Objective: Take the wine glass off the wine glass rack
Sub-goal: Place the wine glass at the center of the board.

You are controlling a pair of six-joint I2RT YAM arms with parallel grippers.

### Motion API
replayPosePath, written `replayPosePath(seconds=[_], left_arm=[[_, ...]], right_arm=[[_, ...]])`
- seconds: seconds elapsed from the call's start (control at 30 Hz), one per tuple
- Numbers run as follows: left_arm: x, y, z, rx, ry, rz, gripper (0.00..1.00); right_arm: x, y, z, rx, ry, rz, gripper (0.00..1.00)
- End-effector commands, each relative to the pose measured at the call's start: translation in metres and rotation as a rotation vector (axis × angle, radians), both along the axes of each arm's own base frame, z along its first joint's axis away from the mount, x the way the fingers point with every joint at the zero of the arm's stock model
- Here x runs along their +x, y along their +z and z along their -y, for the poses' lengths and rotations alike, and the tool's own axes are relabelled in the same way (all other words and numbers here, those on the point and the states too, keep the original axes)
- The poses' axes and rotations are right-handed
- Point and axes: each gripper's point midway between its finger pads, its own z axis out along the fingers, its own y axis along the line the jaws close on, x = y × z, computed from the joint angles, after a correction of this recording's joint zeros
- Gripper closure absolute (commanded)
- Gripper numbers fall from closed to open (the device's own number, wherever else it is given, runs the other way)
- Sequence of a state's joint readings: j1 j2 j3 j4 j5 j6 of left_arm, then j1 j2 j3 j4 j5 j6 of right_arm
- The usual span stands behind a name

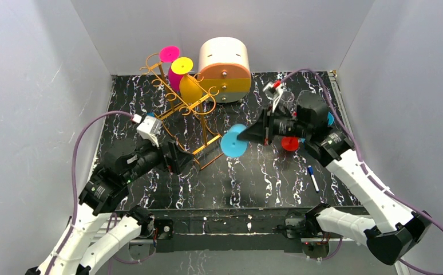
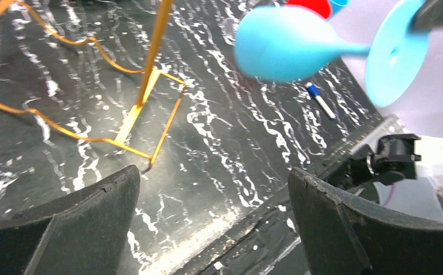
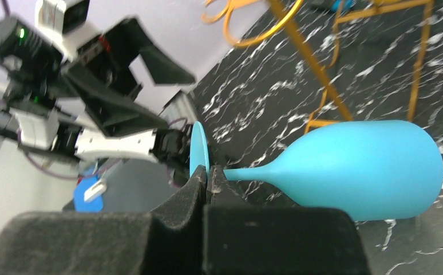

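A robotics lab test cell. Plain white panels [image 1: 36,86] box in a black, white-veined worktop [image 1: 265,183] on the left, right and far sides. The left arm [image 1: 107,186] and right arm [image 1: 362,183] are bolted at its near edge, trailing purple cables [image 1: 76,160]. A staged prop, the wine glass rack [image 1: 176,106], stands far left.

One rack [image 2: 152,57], one pen [image 1: 313,178].

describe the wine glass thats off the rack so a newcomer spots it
Find the tall orange-gold wire rack at the back left of the table. Just right of its base, the right gripper holds a light blue wine glass upside down by the stem, jaws shut. Unlike the pink and yellow glasses, it hangs from no rail.
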State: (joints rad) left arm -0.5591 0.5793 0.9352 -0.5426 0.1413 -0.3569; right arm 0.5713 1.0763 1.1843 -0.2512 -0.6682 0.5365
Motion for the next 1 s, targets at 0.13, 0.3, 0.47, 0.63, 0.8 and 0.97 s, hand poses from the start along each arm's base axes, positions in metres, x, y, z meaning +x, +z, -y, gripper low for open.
replayPosePath(seconds=[0.13,0.3,0.47,0.63,0.8,0.97], left_arm=[[-0.039,0.009,0.071,-0.205,-0.442,-0.147,0.03],[-0.056,0.013,0.083,-0.286,-0.568,-0.189,0.05],[-0.057,-0.002,0.087,-0.329,-0.562,-0.268,0.19],[-0.045,0.003,0.089,-0.391,-0.498,-0.242,0.39],[-0.036,0.035,0.101,-0.605,-0.516,-0.196,0.62],[-0.034,0.036,0.101,-0.601,-0.512,-0.192,0.91]], right_arm=[[-0.047,-0.028,-0.027,-0.011,0.111,0.079,0.99],[-0.044,-0.033,-0.046,0.058,0.081,0.112,0.99],[-0.041,-0.023,-0.055,0.21,0.055,0.11,0.99],[-0.044,-0.017,-0.056,0.272,0.064,0.107,0.99],[-0.048,-0.005,-0.055,0.368,0.064,0.057,0.99],[-0.044,-0.011,-0.051,0.341,0.021,0.025,0.99]])
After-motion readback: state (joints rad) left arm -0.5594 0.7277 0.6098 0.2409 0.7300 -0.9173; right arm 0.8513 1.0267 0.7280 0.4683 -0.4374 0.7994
